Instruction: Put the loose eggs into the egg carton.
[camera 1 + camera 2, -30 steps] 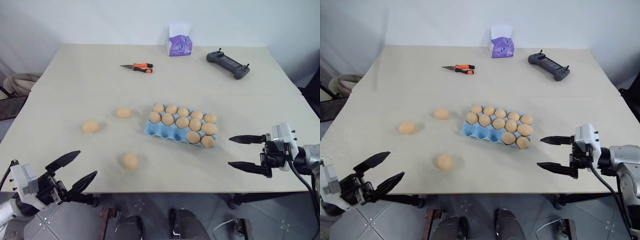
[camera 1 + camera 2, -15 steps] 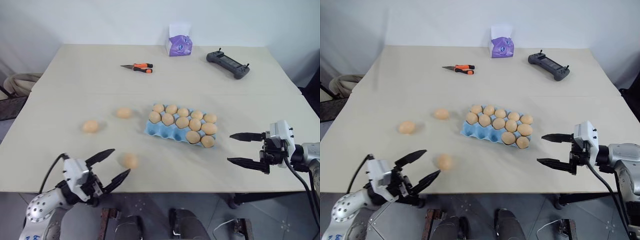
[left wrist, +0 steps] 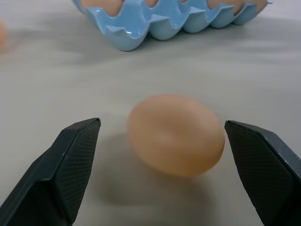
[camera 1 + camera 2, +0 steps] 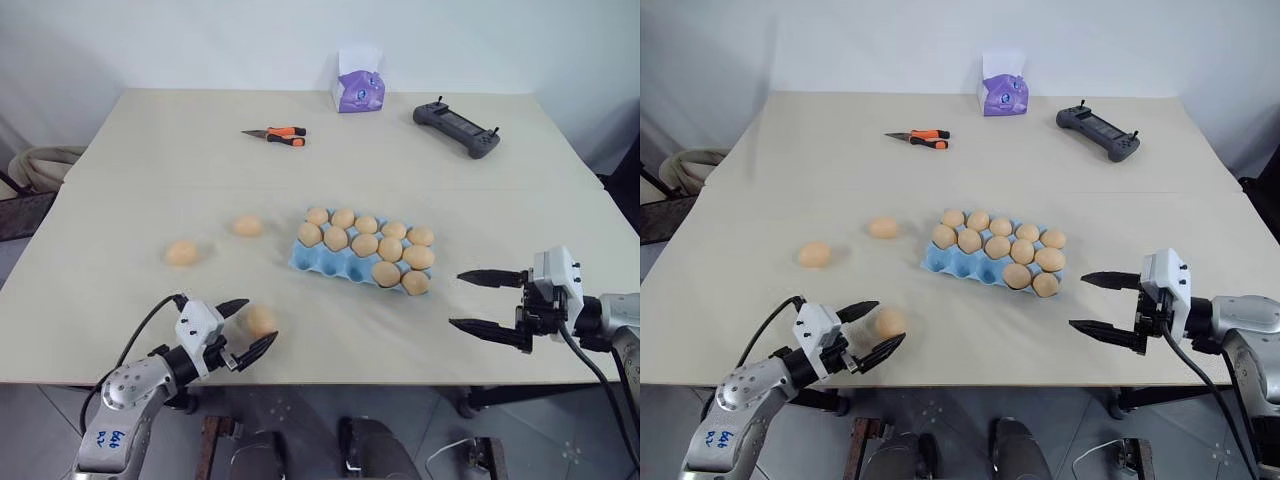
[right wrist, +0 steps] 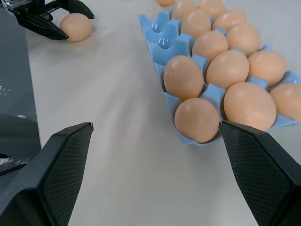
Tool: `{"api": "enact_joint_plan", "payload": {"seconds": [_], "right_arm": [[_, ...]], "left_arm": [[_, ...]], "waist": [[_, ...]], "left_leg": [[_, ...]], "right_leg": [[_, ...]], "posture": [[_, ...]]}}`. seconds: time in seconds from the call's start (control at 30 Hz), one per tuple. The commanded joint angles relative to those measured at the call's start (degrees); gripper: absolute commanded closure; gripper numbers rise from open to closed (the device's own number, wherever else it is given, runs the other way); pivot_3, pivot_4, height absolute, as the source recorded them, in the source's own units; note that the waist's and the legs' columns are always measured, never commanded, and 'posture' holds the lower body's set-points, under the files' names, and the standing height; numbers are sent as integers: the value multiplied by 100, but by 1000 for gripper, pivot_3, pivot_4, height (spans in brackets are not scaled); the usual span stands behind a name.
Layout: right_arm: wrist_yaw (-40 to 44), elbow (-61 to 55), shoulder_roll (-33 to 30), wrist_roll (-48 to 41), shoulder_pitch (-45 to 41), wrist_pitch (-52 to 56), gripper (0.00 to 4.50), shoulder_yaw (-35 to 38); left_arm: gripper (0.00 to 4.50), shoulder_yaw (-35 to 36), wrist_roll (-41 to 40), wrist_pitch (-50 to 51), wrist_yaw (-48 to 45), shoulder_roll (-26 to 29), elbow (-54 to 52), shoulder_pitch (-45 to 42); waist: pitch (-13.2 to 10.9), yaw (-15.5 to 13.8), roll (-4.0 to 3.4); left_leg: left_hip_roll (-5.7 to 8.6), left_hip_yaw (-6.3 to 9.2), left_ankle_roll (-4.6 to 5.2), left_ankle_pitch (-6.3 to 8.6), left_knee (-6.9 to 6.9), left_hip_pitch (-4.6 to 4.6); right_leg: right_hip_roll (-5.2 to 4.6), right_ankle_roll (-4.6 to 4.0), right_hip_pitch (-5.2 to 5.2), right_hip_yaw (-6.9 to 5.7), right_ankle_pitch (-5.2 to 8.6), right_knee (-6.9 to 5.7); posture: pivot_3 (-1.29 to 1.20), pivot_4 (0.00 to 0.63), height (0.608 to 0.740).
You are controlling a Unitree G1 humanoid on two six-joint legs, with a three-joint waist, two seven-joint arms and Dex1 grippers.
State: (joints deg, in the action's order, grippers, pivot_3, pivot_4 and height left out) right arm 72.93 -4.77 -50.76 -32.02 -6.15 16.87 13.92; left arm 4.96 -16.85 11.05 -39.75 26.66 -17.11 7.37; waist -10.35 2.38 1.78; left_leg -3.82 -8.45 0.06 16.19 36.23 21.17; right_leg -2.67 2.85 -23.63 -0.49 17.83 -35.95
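- Three loose eggs lie on the table (image 4: 140, 150): one at the lower left of the head view (image 4: 261, 320), one at mid-left (image 4: 181, 252), and one a little right of and above that (image 4: 247, 226).
- One egg carton (image 4: 303, 256), light blue, sits just right of the frame's centre and holds twelve eggs; three cups along its near left edge are empty.
- Two grippers: the left gripper (image 4: 244, 326) at the lower left has its fingers spread wide on either side of the nearest loose egg, not touching it in the wrist view.
- The right gripper (image 4: 481, 301) at the lower right is spread wide and empty, right of the carton.
- At the top of the frame: one tissue box (image 4: 357, 80), one black controller (image 4: 456, 127), one orange-handled tool (image 4: 276, 134).
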Motion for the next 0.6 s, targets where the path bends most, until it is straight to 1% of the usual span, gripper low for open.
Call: {"api": "enact_joint_plan", "payload": {"seconds": [0.03, 0.1, 0.2, 0.23, 0.27, 0.47, 0.6], "right_arm": [[-53, -207, 2, -105, -7, -3, 0, 160], [-74, -200, 2, -101, -17, -4, 0, 154], [-98, -194, -2, -95, -17, -4, 0, 147], [-104, -196, -3, -95, -15, -3, 0, 145], [-117, -205, 0, -94, -11, 1, 0, 142], [-165, -197, 9, -81, -16, 7, 0, 122], [-206, -207, 29, -78, -12, 10, 0, 114]], "left_arm": [[380, -118, 57, 87, 28, 58, 40, -142], [864, -152, 42, -46, -37, 37, 145, -224], [1844, -135, -54, 21, -68, 57, 169, -250], [2037, -129, -79, 28, -87, 67, 163, -247], [2117, -124, -90, 47, -105, 87, 153, -247], [2117, -90, -221, 253, -139, 155, 61, -339], [2117, 1, -566, 422, -78, 5, -147, -752]], "waist": [[0, -13, 0], [0, -38, -1], [0, -62, -1], [0, -69, -1], [0, -73, -1], [0, -76, -1], [0, -79, -1]], "left_leg": [[-1, 0, 0, 0, 0, 0], [0, 0, 0, 0, -1, -1], [0, 0, 0, 0, 0, -1], [0, 0, -1, 0, 0, -1], [0, 0, 0, 0, 0, -1], [0, 0, 0, 0, 0, -1], [0, 0, 1, -1, 3, 1]], "right_leg": [[0, 0, 0, 0, 0, 0], [0, 0, 0, 0, 0, -1], [0, 0, 0, -1, 0, -1], [0, 0, 0, 0, 0, -1], [0, 0, 0, 0, 0, 0], [0, 0, 0, -1, 0, -2], [0, 1, 0, -1, -1, -3]], "posture": [[0, 150, 740], [0, 150, 740], [0, 150, 740], [0, 150, 740], [0, 150, 740], [0, 150, 740], [0, 150, 740]]}}
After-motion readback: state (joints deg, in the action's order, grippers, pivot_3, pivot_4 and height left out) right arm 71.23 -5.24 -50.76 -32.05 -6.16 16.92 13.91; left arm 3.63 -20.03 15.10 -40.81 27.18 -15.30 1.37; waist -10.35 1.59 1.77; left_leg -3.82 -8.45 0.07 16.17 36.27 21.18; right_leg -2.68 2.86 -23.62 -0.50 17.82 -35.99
